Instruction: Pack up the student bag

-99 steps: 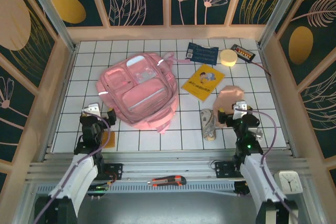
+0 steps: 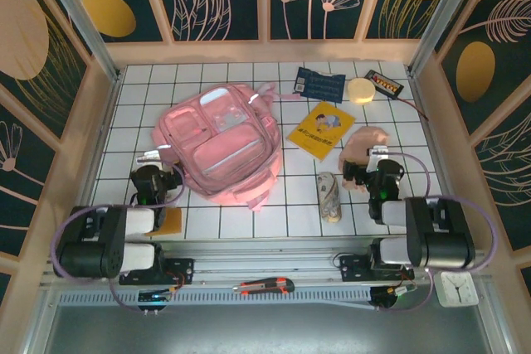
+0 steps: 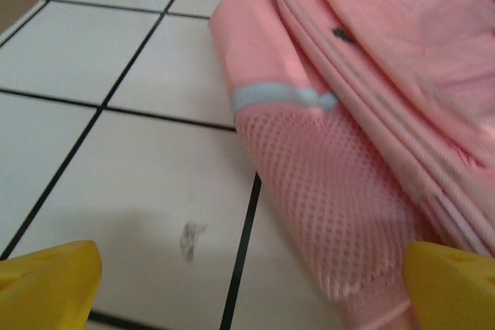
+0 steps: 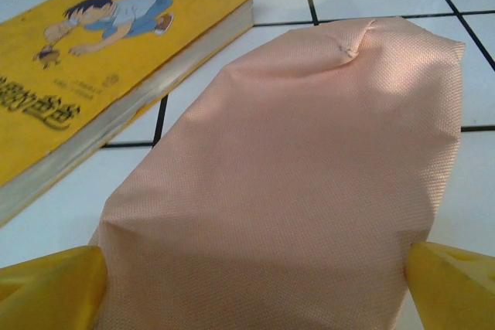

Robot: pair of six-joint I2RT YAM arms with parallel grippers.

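The student bag (image 2: pixel 217 143) lies flat on the white tiled desk (image 2: pixel 249 221), a little left of the middle, with its front pockets facing up. Every place below is given from this bag.

The left hand (image 2: pixel 158 170) is just beside the bag's near left corner. Its two yellow fingers (image 3: pixel 48 284) are spread wide and nothing is between them. In the left wrist view the pink mesh side pocket (image 3: pixel 325 206) of the bag is directly in front of this hand (image 3: pixel 247 291). I cannot tell if the finger touches the mesh.

The right hand (image 2: pixel 367 170) is well to the right of the bag, also spread wide. A peach cloth piece (image 2: pixel 365 143) lies between its fingers (image 4: pixel 448 280). I cannot tell if they press on the cloth.

A yellow book (image 2: pixel 322 128) lies to the right of the bag, near it. Further right and toward the far wall lie a dark blue booklet (image 2: pixel 320 84), a round cream thing (image 2: pixel 360 90) and a small black device (image 2: pixel 384 82). A patterned roll (image 2: pixel 330 196) lies to the right of the bag's near edge.
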